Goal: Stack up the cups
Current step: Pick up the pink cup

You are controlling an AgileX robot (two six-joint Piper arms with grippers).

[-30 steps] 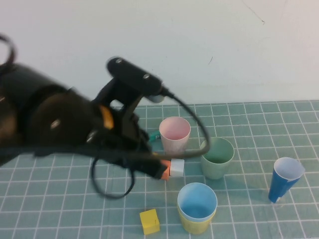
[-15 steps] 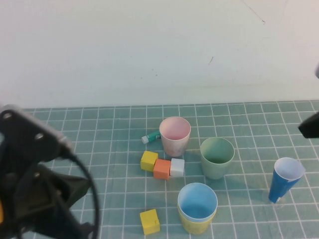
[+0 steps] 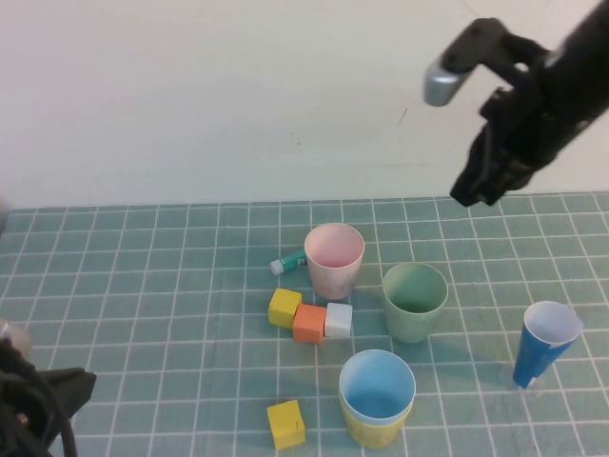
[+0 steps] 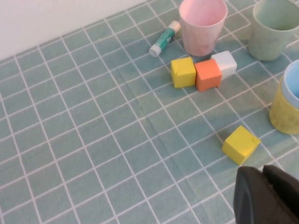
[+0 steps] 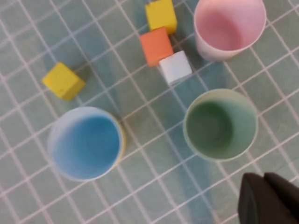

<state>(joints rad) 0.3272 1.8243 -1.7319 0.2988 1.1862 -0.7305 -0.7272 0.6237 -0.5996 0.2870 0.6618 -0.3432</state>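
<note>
Left gripper [image 4: 266, 196] has withdrawn, right gripper [image 5: 268, 200] moved in over the table; both closed, empty.

A gridded green mat [image 3: 143, 286] carries pink cup [image 3: 334, 259], green cup [image 3: 415, 303], yellow cup [image 3: 373, 427], dark blue cup [image 3: 544, 343], blocks [image 3: 309, 318], tube [image 3: 286, 262].

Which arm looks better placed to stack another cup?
Probably the right. Its right gripper, shut, hangs high above the green cup and pink cup, while the left gripper, also shut, hangs at the table's near-left corner.
</note>
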